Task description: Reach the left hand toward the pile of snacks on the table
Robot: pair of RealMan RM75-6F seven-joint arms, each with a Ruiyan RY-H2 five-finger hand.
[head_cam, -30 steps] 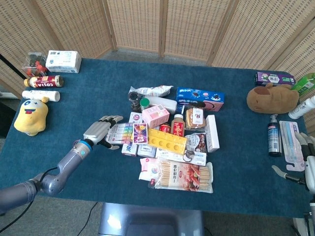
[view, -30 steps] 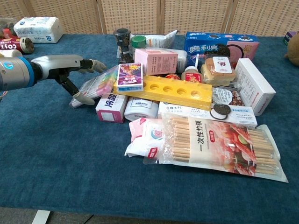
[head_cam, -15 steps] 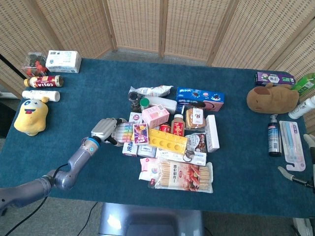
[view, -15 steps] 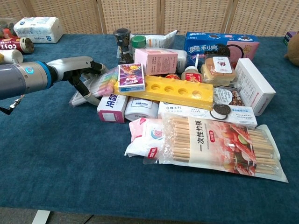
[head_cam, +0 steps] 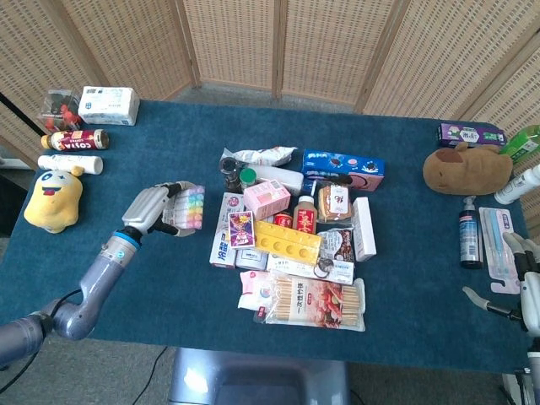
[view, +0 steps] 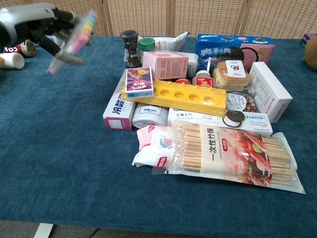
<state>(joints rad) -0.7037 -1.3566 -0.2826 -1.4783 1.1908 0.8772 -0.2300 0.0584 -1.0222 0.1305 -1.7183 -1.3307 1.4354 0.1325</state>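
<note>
The snack pile (head_cam: 291,236) lies mid-table, with a yellow holed tray (head_cam: 287,240), a blue cookie box (head_cam: 342,164) and a bag of bamboo chopsticks (view: 233,156) among it. My left hand (head_cam: 150,207) is left of the pile and raised off the cloth, gripping a pastel rainbow candy pack (head_cam: 189,207). The chest view shows that hand (view: 34,22) high at top left, the pack (view: 74,35) tilted in its fingers. My right hand (head_cam: 528,295) shows only partly at the right edge, by the table's front corner.
A yellow plush (head_cam: 53,198), bottles (head_cam: 74,139) and a tissue pack (head_cam: 110,105) sit far left. A brown plush (head_cam: 467,167), a dark bottle (head_cam: 469,232) and a toothbrush pack (head_cam: 500,249) are at the right. Wicker screens stand behind the table.
My left hand closed on the rainbow candy pack at the pile's left edge, then lifted it up and away to the left. The right hand barely moved.
</note>
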